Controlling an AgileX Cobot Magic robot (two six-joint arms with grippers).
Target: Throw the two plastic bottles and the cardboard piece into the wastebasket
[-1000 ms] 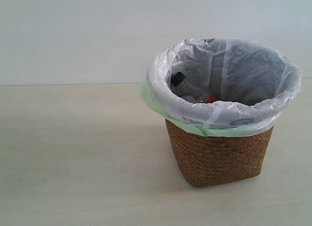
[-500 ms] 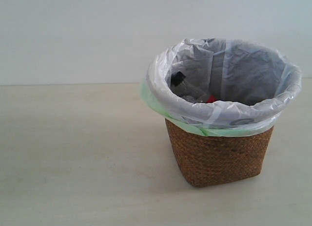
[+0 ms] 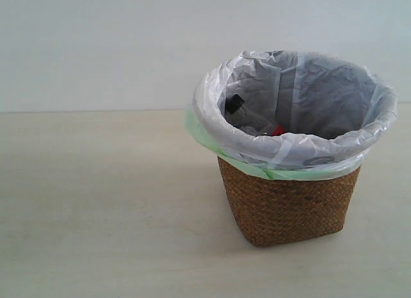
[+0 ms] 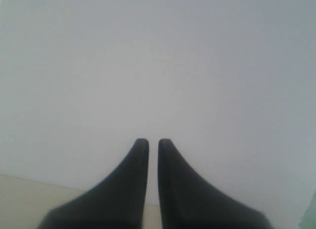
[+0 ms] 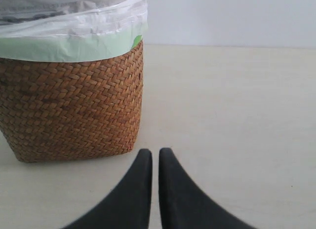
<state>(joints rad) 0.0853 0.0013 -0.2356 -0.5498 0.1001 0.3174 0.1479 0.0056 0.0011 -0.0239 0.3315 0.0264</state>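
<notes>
The brown wicker wastebasket (image 3: 289, 208) stands on the table right of centre, lined with a white and pale green bag. Inside it lies the clear bottle with the black cap (image 3: 234, 104) and a bit of red label (image 3: 277, 130). The green-capped bottle and the cardboard piece are hidden or out of view. Neither arm shows in the exterior view. My left gripper (image 4: 153, 142) is shut with nothing in it, facing a plain pale wall. My right gripper (image 5: 155, 153) is shut and empty, low over the table beside the wastebasket (image 5: 74, 110).
The pale table (image 3: 96, 201) stretches to the left of the basket and in front of it. A plain pale wall (image 3: 96, 47) stands behind. In the right wrist view the table (image 5: 232, 115) runs on past the basket's side.
</notes>
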